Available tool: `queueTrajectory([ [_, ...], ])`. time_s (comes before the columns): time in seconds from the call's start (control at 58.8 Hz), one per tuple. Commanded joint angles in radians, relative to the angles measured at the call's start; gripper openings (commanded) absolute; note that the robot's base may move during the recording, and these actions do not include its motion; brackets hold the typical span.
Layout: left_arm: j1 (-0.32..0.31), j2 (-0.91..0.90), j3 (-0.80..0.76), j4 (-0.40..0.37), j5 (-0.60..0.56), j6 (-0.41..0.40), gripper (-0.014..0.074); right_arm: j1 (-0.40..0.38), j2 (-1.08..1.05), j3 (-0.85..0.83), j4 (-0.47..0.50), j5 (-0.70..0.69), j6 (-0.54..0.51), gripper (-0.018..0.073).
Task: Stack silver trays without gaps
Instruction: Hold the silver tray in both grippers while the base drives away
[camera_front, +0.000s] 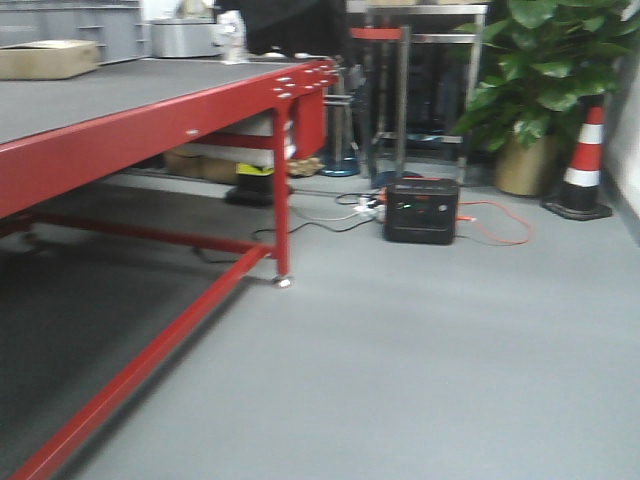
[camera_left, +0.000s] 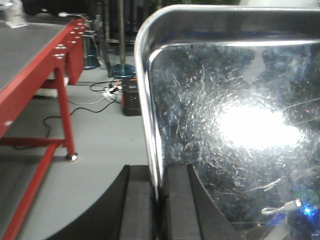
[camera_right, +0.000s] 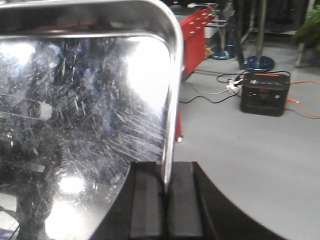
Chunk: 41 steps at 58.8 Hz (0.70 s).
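Left fingers (camera_left: 136, 210) clamp silver tray (camera_left: 225, 115) left rim, right fingers (camera_right: 146, 205) right rim; tray spans crosswise between, long axis unclear.

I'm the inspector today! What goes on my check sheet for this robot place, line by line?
Surface: red table, grey top.
Job's things: scratched silver tray fills both wrist views; one tray or two, cannot tell.
Clutter: cardboard box on the table's far end.
Grippers: left gripper and right gripper each shut on a tray rim.
Cables: orange cable and white leads by the black power box on the floor.
Surroundings: potted plant, striped cone.
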Motion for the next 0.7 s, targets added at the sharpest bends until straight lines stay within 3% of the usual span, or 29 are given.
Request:
queueTrajectory([
  [0.0,-0.023,-0.004,-0.011,-0.039,-0.086,0.007,-0.0007,0.017,-0.010,-0.006,0.040,-0.069,-0.011,-0.0079],
  [0.68,-0.017,-0.004,-0.011,-0.039,-0.086,0.007,-0.0007,0.017,-0.010,-0.006,0.040,-0.075,-0.011,-0.0079],
])
